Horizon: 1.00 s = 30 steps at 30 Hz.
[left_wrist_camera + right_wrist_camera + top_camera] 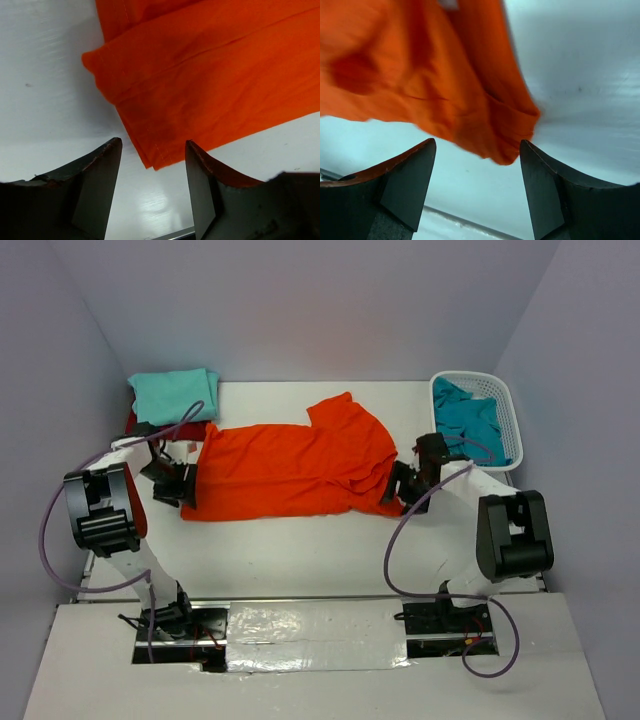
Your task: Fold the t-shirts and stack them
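Top external: teal-blue t-shirt (pixel 470 420) in mesh basket (pixel 506 405) (far right), left fingers (pixel 95 190) and right fingers (pixel 405 185) spread

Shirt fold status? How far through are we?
Done: mint shirt folded at the far left, on top of a dark red shirt that barely shows. In hand: orange shirt mid-table, partly folded into a long strip; both sets of jaws open at its ends, gripping nothing. Left: finish and stack it, then the teal shirt in the white basket.

walls (pixel 300 300): pale lavender | table (pixel 300 550): white (glossy near edge)
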{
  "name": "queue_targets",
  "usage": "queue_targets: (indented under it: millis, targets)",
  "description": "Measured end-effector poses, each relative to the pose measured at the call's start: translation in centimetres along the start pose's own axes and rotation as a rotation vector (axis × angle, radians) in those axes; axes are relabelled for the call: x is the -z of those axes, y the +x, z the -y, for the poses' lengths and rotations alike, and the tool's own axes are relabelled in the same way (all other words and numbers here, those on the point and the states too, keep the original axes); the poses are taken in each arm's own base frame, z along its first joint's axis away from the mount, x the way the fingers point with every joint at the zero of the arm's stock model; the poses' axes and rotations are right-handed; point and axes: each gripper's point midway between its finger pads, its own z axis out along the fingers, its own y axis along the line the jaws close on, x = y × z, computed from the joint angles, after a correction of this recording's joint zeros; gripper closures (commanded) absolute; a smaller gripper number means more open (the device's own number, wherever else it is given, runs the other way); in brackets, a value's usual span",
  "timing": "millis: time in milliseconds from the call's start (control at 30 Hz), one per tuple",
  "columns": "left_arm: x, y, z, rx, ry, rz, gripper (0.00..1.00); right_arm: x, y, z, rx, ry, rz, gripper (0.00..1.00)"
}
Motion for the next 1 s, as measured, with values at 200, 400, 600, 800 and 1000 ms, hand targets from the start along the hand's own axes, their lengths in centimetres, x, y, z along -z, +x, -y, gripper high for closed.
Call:
queue_targets:
  millis: [200, 400, 600, 800, 1000]
  targets:
    - [-1.4, 0.3, 0.3, 0.008, 0.037, -0.032, 0.42, -2.2, 3.0, 0.9, -0.066, -0.007, -0.103, 0.31]
    - [-2.4, -0.3, 1.7, -0.025, 0.091, -0.019, 1.00, -3.4, 2.5, 1.1, -0.095, -0.019, -0.086, 1.00]
    - [-1.6, 0.2, 0.2, -0.021, 0.102, -0.002, 1.00, -1.7, 2.9, 2.9, -0.132, 0.025, -0.048, 1.00]
    - [2.6, 2.9, -1.6, -0.077, -0.003, 0.015, 1.00, 1.5, 6.1, 2.1, -0.124, -0.029, -0.036, 1.00]
    - [3.6, 9.0, -0.8, -0.152, -0.070, -0.111, 0.98, 2.1, 13.9, 2.2, -0.133, -0.013, -0.158, 0.96]
